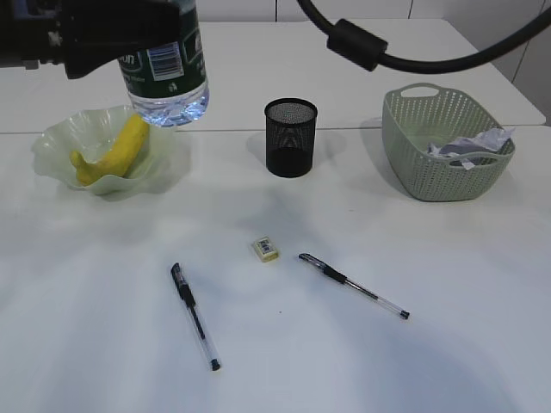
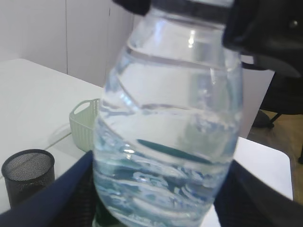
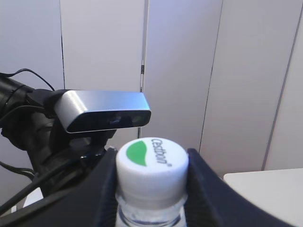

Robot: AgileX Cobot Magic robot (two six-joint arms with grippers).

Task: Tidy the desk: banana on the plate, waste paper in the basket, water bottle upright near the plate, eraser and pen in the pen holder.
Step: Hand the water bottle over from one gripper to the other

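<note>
Aloft near the bench's [image 1: 284, 361] far left corner, the water bottle [image 1: 168, 69] is gripped at its cap [image 3: 151, 163] by the right pincer [image 3: 151, 189] and around its body by the left pincer [image 2: 161, 198], just beside the plate [image 1: 52, 142].

The water bottle [image 1: 168, 73] runs off the exterior view's top edge, its cap unseen there.

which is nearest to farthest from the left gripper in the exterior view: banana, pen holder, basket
Measured from the left gripper at top left:
1. banana, just below it, on the plate
2. pen holder, centre
3. basket, far right
</note>
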